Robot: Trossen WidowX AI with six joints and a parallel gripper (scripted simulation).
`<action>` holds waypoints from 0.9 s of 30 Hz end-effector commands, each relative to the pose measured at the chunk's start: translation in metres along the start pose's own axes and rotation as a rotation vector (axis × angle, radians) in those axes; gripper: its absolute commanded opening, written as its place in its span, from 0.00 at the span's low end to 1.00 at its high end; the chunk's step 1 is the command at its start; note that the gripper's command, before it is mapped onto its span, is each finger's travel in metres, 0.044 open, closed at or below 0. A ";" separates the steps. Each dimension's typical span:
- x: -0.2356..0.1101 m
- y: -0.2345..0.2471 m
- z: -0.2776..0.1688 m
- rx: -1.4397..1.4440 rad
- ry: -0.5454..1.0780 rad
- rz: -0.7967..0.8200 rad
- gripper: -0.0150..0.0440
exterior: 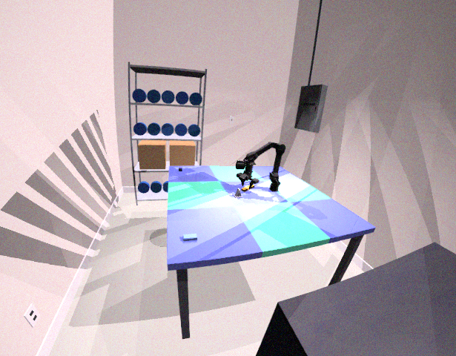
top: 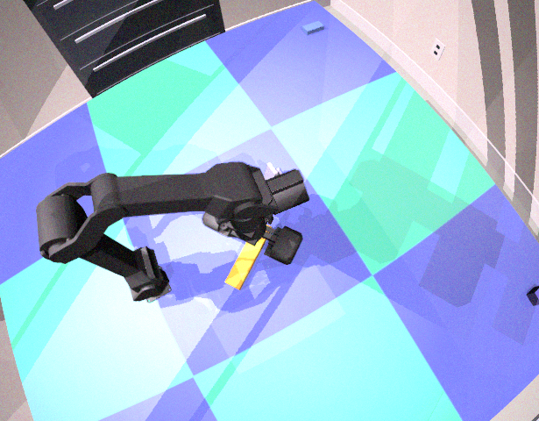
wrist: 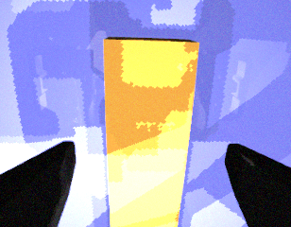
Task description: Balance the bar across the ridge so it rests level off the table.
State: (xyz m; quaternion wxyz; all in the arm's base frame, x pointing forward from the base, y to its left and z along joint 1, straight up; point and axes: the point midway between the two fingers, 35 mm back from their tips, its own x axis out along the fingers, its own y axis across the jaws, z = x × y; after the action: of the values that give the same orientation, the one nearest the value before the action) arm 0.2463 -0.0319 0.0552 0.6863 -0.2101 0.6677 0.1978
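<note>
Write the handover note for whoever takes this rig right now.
Gripper: open, holding nothing, fingers either side of the flat yellow bar with gaps showing.
Bar: lying on the blue-and-green table, one end under the wrist, not gripped.
Small grey ridge: on the table, apart from the bar; mostly hidden by the arm in the top view.
Done: gripper lined up over the bar.
Left: close, lift, balance the bar level across the ridge, release.
</note>
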 end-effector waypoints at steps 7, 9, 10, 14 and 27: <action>0.009 0.002 -0.001 -0.003 0.003 0.009 0.79; 0.009 0.002 -0.001 -0.003 0.003 0.009 0.79; 0.009 0.002 -0.001 -0.003 0.003 0.009 0.79; 0.009 0.002 -0.001 -0.003 0.003 0.009 0.79; 0.009 0.001 -0.002 0.000 0.006 0.005 0.46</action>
State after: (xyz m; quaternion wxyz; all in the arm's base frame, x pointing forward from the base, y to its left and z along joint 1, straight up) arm 0.2445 -0.0317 0.0462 0.6836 -0.2088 0.6704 0.1991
